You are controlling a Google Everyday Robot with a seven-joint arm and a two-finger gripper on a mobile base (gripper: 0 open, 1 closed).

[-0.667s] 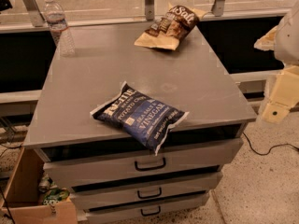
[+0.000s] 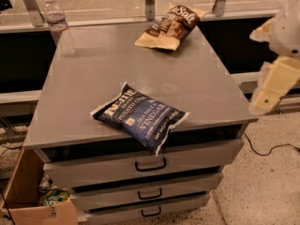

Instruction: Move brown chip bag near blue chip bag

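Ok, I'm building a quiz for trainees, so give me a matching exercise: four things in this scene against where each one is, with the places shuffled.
Things:
1. brown chip bag
2. blue chip bag
3. water bottle
4. gripper

Places:
A. front edge of the cabinet top, one corner hanging over
B. beside the cabinet's right side, off its top
C. back left corner of the top
D. back edge of the top, right of middle

Pairs: 1-D, 2-A, 3-C, 4-B
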